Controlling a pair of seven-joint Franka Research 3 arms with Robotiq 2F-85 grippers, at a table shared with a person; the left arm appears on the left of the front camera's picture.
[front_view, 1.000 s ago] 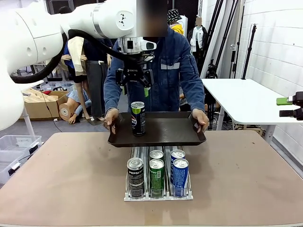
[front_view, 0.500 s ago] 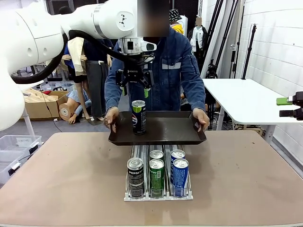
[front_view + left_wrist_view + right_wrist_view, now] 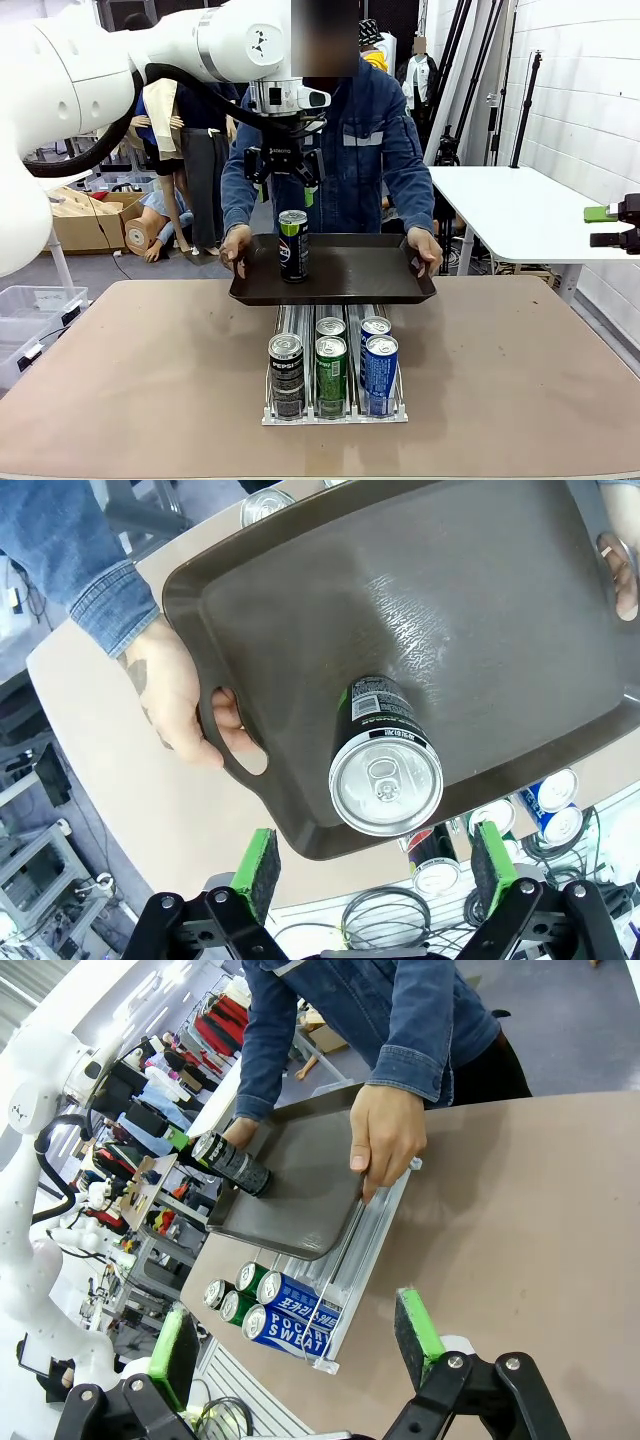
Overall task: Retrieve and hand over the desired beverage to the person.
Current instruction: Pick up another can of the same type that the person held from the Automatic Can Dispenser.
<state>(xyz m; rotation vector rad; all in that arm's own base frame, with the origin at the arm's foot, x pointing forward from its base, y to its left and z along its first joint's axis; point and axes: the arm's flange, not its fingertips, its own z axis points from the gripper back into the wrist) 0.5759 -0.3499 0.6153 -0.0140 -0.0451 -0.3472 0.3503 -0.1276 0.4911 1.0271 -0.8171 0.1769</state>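
Observation:
The person (image 3: 365, 150), in a dark-blue denim jacket, stands at the far side and holds a dark tray (image 3: 350, 275) by both handles. A black-and-green can (image 3: 292, 247) stands upright on the tray's left part. My left gripper (image 3: 285, 180) hangs open just above this can without touching it. In the left wrist view the can's silver top (image 3: 386, 785) lies between and beyond the green pads (image 3: 258, 865). My right gripper (image 3: 297, 1335) is open and holds nothing, off to the table's right side (image 3: 603, 227).
A metal rack (image 3: 335, 410) on the brown table (image 3: 150, 380) holds a black Pepsi can (image 3: 286, 375), a green can (image 3: 331, 375) and a blue can (image 3: 381, 372) in front, with more behind. A white table (image 3: 520, 215) stands at the right.
My left gripper has stayed still above the can, which stays upright on the tray. The person has lifted the tray very slightly.

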